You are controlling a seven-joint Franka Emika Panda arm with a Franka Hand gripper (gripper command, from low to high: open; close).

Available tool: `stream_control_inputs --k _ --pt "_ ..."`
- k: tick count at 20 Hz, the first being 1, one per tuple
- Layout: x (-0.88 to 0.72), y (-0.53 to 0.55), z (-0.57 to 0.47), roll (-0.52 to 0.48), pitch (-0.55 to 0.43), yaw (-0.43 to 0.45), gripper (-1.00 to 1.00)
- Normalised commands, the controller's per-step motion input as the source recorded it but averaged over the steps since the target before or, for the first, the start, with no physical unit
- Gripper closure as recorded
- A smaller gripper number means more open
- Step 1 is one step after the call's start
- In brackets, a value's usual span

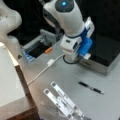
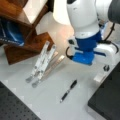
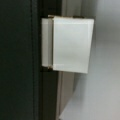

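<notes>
Grey tabletop (image 1: pixel 62 77) fills most of the room's working area, with a brown wooden shelf unit (image 2: pixel 27 37) at a front view's left. The white robot arm leans down over the edge of a big flat black box with a metal rim (image 1: pixel 105 52). Its gripper (image 2: pixel 106 67) hangs well above the table beside that box. From where I stand the fingers are mostly hidden behind the wrist and its blue camera mount (image 2: pixel 85 56), so I cannot tell whether they are apart or together.

Nearest to it is a small white rectangular block (image 3: pixel 71 45). It sits at the top edge of the black box, jutting out over the table, as the wrist view shows. In a front view the block shows as a pale patch at the box's edge (image 2: pixel 100 77).

I judge the block to be hard plastic, so light and stiff. It should not be fragile, but its faces look smooth and may slip under metal pads. One side sits on the box's edge, so the free pair of opposite faces, running away from the box wall, looks like the better hold.

Well apart from it lie a slim black pen (image 1: pixel 91 88), a folded silver metal stand of hinged strips (image 1: pixel 63 102) and a white cable with an inline plug (image 1: pixel 50 62).
</notes>
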Motion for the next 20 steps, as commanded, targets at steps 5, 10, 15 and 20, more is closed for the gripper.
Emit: stream_control_inputs --k 5,10,15,20 --pt "0.06 -0.04 -0.23 0.302 -0.039 -0.062 -1.00" --pt "0.05 0.00 -0.24 0.261 -0.069 -0.074 -1.00" --pt "0.07 -0.01 -0.14 0.237 -0.067 -0.097 -1.00" --pt "0.05 -0.06 -0.08 0.306 -0.061 -0.057 -1.00"
